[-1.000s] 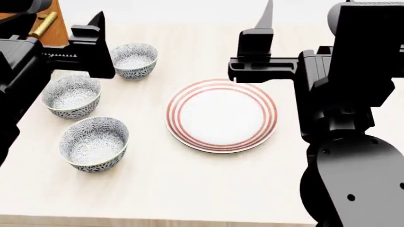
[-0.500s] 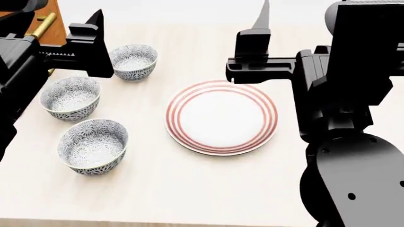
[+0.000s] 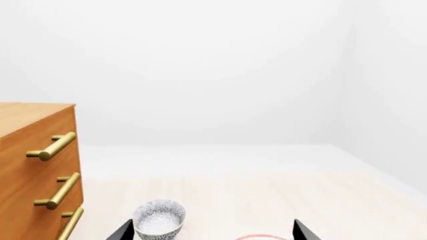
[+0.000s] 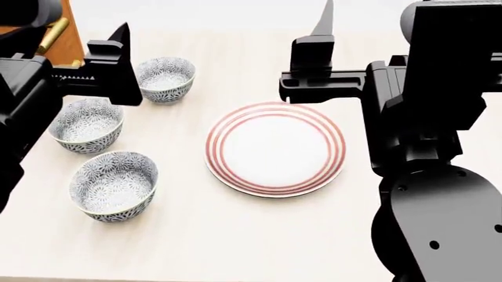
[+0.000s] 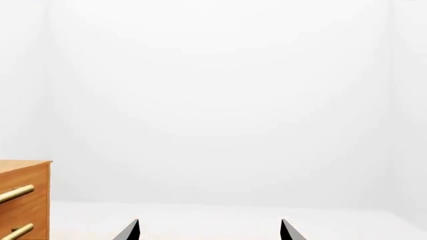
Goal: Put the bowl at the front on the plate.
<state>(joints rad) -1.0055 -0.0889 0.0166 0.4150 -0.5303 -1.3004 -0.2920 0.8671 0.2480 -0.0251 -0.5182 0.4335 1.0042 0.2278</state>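
Front bowl [image 4: 114, 185] at 6 o'clock from open, empty left gripper [image 4: 117, 56]; plate [image 4: 275, 148] at 3 o'clock.

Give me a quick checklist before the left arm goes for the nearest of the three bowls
1. Front bowl upright, empty, apart from the middle bowl: ok.
2. Plate bare, on the table: ok.
3. Left claw open, fingertips spread, empty: ok.
4. Left claw over the front bowl: not ok; it sits near the far bowl.
5. Right claw open, empty: ok.
6. Right claw clear of the plate: ok; it is held well above the plate.
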